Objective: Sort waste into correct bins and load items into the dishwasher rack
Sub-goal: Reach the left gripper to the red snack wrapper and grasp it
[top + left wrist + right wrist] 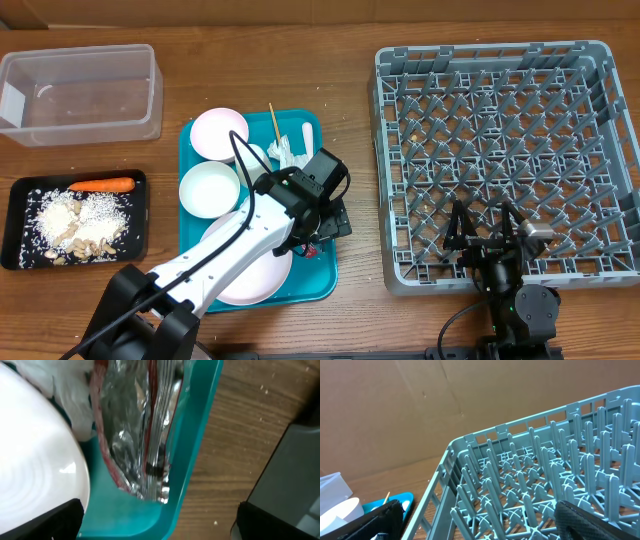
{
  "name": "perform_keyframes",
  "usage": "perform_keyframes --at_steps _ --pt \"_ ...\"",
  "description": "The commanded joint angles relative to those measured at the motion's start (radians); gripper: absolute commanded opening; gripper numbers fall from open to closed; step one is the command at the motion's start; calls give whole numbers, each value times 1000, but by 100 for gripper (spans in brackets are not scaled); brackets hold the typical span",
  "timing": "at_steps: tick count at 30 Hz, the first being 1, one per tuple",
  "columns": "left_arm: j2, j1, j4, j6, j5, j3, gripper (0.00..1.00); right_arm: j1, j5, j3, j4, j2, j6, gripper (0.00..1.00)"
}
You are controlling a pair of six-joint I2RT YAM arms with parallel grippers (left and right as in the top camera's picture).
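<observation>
Wrapper [135,435] lies at the right edge of the tray [196,435], beside the plate [35,460], just under my left gripper [330,222], whose jaws stand wide and hold nothing. My right gripper [482,225], also wide and empty, hovers above the near side of the rack [490,50].

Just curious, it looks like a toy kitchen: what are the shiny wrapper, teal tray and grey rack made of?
The wrapper looks like metallised foil: mirror-silver, sharply crinkled, red-edged. The teal tray seems moulded plastic, glossy with soft highlights. The grey rack is probably matte plastic: an evenly coloured lattice with pegs.
</observation>
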Motion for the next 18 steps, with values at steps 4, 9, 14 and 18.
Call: perform_keyframes --at_steps 4,9,14,18 --pt "-8 -1 39 -28 -97 -21 100 -6 13 -10 7 -12 -3 100" --pt "6 0 66 -25 -174 -31 100 -6 13 -10 7 -12 -3 100" --pt "74 -1 117 -23 -128 -32 100 -6 13 -10 7 -12 -3 100" --pt "103 -1 145 -10 -119 -31 100 -6 13 -10 7 -12 -3 100"
